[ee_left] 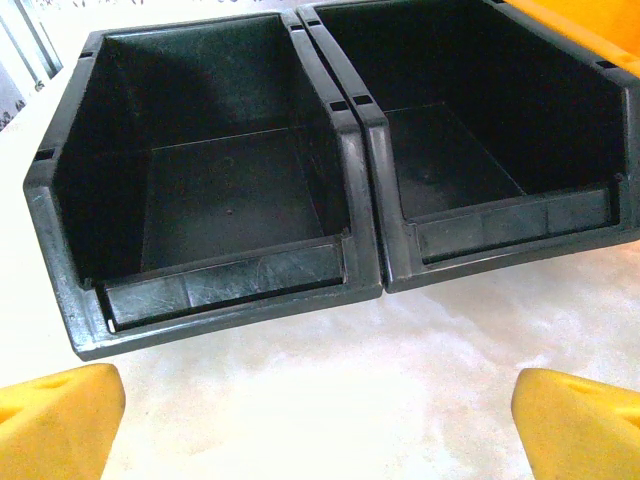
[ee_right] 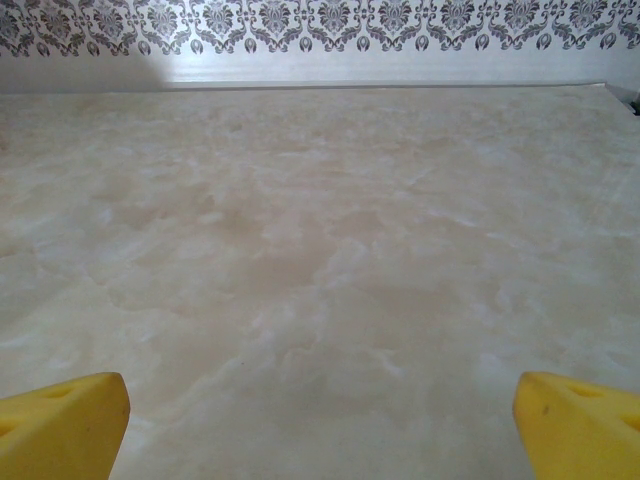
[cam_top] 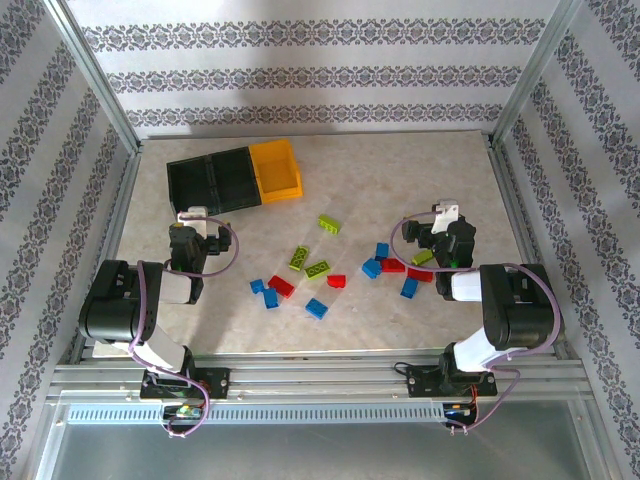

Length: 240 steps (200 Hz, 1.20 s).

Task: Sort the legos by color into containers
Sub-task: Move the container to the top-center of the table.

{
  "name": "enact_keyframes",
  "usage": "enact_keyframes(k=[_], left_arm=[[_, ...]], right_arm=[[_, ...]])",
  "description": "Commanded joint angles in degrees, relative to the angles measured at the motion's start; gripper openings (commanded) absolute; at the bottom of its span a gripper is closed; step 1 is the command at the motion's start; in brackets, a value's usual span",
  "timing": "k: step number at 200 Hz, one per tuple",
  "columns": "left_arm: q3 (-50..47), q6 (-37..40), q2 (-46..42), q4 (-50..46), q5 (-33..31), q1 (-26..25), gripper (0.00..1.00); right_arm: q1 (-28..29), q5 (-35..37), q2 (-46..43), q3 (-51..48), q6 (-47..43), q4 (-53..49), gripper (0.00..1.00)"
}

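Patterned wallpaper closes in a pale marbled worktop [cam_top: 400, 170]. The legos [cam_top: 317, 269] lie loose across its middle and toward the near right edge: blue, red and lime green, none yet in a bin. The containers [cam_top: 235, 178] sit at the far left corner, two black bins [ee_left: 360, 150] and one orange bin [cam_top: 275, 170], all empty. Your left fingers [ee_left: 60, 420] stand wide and hold nothing, facing the low front lips of the black bins. Your right fingers [ee_right: 585, 420] are just as wide and empty, above the right-hand cluster. I judge the first pick is due. Choose a brick lying apart from its neighbours, square the fingers across its narrow sides, and settle one colour per bin before you lift.
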Motion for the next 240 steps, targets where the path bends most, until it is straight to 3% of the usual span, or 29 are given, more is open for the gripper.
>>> enact_keyframes(k=[1,47,89,114,151,189,240], left_arm=[[1.07,0.69,0.32,0.3,0.98,-0.47,1.0],[1.0,0.72,0.35,0.42,0.81,-0.47,1.0],[-1.52,-1.07,-0.37,5.02,-4.12,-0.47,1.0],[-1.47,-0.98,-3.74,2.07,-4.17,-0.47,1.0],[0.62,-1.16,-10.97,-7.94,-4.94,-0.47,1.0],[6.24,-5.12,-16.65,-22.14,-9.38,-0.47,1.0],[23.71,-12.52,-13.39,-46.44,-11.88,-0.47,1.0]], right_arm=[[-0.08,-0.22,-0.26,0.19,0.29,0.76,0.98],[-0.08,-0.22,-0.26,0.19,0.24,0.76,0.98],[-0.08,-0.22,-0.29,0.17,0.25,0.84,0.98],[-0.08,2.18,-1.1,1.03,0.96,-1.51,0.99],[-0.08,3.6,-3.68,2.53,1.52,-6.23,0.99],[0.0,6.09,-8.51,7.26,3.04,-20.38,0.98],[1.73,14.11,-12.8,10.84,7.36,-32.03,0.98]])
